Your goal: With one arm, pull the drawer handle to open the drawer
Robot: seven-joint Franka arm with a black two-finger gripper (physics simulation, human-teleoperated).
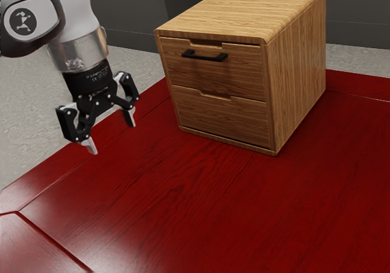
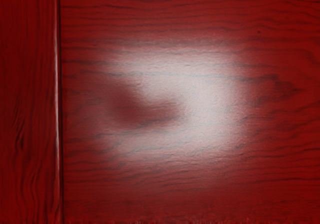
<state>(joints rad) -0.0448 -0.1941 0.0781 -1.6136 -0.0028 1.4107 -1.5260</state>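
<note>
1. Two drawers are set in a wooden cabinet (image 1: 292, 60) that stands on the red counter (image 1: 213, 212). The upper drawer (image 1: 237, 72) carries a black handle (image 1: 204, 56) and is seen pushed in, flush with the lower drawer (image 1: 222, 111).
2. The claw (image 1: 111, 135) is held spread and empty above the counter.
3. The handle is found well apart from the claw, toward the exterior view's right and higher up.
4. Bare counter grain (image 2: 200, 184) with a pale sheen is seen under the claw in the wrist view.

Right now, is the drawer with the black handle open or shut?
Shut: the top drawer sits flush with the cabinet; the open gripper hangs apart from its handle.
</note>
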